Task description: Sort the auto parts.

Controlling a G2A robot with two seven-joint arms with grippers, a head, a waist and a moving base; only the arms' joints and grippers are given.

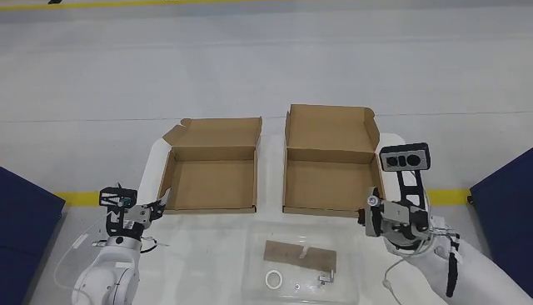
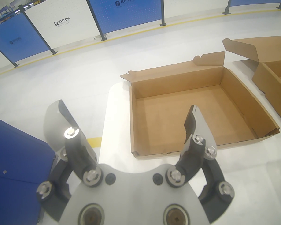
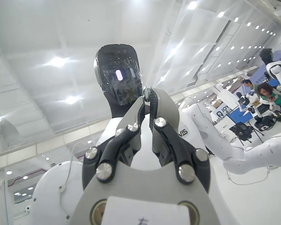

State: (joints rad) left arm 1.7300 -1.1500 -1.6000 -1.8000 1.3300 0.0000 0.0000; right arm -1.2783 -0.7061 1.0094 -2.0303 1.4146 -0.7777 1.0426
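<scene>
Two open, empty cardboard boxes lie side by side on the white table, the left box [image 1: 212, 184] [image 2: 196, 118] and the right box [image 1: 329, 180] [image 2: 275, 76]. In front of them a clear tray [image 1: 252, 259] holds a white ring [image 1: 273, 280] and small metal parts [image 1: 326, 278] beside a cardboard strip [image 1: 300, 255]. My left gripper [image 1: 156, 207] [image 2: 126, 112] hovers open and holds nothing near the left box's front left corner. My right gripper [image 1: 390, 218] [image 3: 147, 99] is turned upward, right of the tray, shut on a small threaded metal bolt [image 3: 147, 92] at its fingertips.
Both box lids stand folded back on the far side. Blue cabinets flank the table at left and right [image 1: 508, 213]. The table edge runs just left of the left box.
</scene>
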